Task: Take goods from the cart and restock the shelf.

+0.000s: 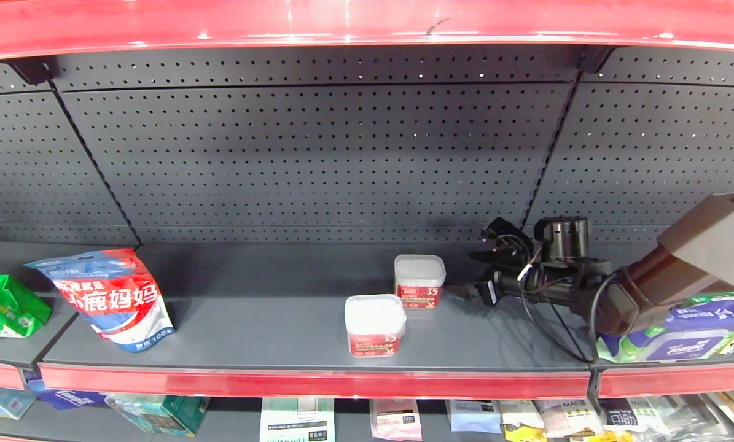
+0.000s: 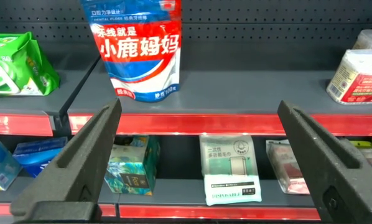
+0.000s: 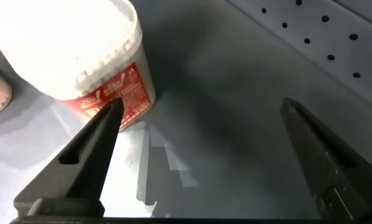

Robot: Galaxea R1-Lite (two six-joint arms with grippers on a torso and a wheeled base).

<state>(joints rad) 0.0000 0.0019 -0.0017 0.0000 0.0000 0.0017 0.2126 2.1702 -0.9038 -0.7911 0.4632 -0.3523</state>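
Two white tubs with red labels stand on the grey shelf (image 1: 268, 331): the rear tub (image 1: 419, 280) and the front tub (image 1: 374, 325). My right gripper (image 1: 474, 273) hovers low over the shelf just right of the rear tub, open and holding nothing. In the right wrist view the rear tub (image 3: 74, 56) sits beyond one fingertip of the right gripper (image 3: 201, 106), apart from it. My left gripper (image 2: 199, 109) is open and empty in front of the shelf, facing a blue and red pouch (image 2: 136, 50).
The pouch (image 1: 112, 298) stands at the shelf's left, a green pack (image 1: 4, 307) to the left of it. Tissue packs (image 1: 686, 334) lie at the right under my right arm. Bare shelf lies between pouch and tubs. The lower shelf (image 2: 192, 196) holds several packets.
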